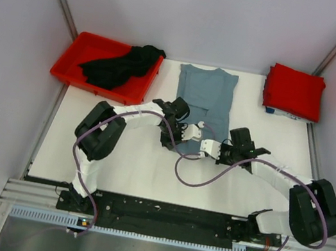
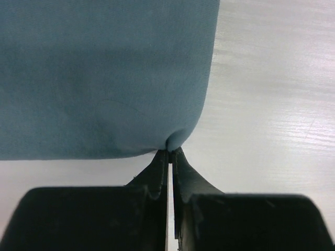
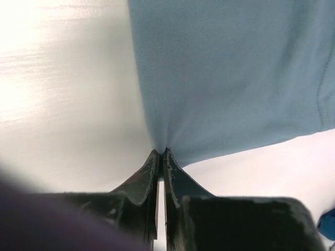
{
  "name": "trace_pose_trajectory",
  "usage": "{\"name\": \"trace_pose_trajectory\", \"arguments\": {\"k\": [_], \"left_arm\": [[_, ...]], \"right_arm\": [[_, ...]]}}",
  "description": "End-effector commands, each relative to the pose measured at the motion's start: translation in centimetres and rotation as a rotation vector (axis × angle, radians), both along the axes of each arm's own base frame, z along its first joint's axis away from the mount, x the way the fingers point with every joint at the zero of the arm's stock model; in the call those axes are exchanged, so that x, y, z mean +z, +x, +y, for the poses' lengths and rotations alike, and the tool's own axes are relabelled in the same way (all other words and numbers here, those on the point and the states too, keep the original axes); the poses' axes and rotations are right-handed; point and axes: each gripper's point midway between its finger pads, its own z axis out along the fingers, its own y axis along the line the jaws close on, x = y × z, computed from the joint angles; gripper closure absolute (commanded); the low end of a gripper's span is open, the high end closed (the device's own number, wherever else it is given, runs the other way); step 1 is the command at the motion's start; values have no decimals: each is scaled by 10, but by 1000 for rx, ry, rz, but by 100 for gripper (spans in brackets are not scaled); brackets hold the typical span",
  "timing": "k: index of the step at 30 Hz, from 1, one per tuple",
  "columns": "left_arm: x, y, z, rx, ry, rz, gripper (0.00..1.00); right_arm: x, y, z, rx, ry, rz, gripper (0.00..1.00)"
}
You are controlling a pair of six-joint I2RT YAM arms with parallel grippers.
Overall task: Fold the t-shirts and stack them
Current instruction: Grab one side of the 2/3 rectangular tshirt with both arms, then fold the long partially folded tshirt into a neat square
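At far left, a crumpled black cloth t-shirt (image 1: 121, 65) spills over the rim of a rigid red plastic bin (image 1: 67, 70). In the centre, the left tool (image 2: 168, 152) and right tool (image 3: 160, 151) each clench a near hem corner of the flat dusty grey-blue cloth t-shirt (image 1: 207, 96), seemingly ready to fold it toward the collar. A folded bright red cloth t-shirt (image 1: 294, 90) lies at far right. The white counter (image 1: 121, 169) sits between pale walls (image 1: 14, 40).
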Motion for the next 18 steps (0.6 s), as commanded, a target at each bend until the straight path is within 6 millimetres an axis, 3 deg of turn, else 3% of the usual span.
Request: {"name": "trace_pose_trajectory", "arguments": {"k": [1, 5, 8, 18], "left_arm": [[25, -11, 4, -16, -32, -4, 100], [49, -28, 14, -31, -49, 12, 100], [59, -53, 23, -54, -59, 73, 100], [117, -142, 72, -217, -128, 130, 100]], "right_arm": [[38, -2, 11, 2, 56, -35, 100], [60, -22, 18, 64, 57, -57, 100], [75, -46, 23, 101, 62, -32, 100], [133, -153, 27, 266, 99, 159, 100]]}}
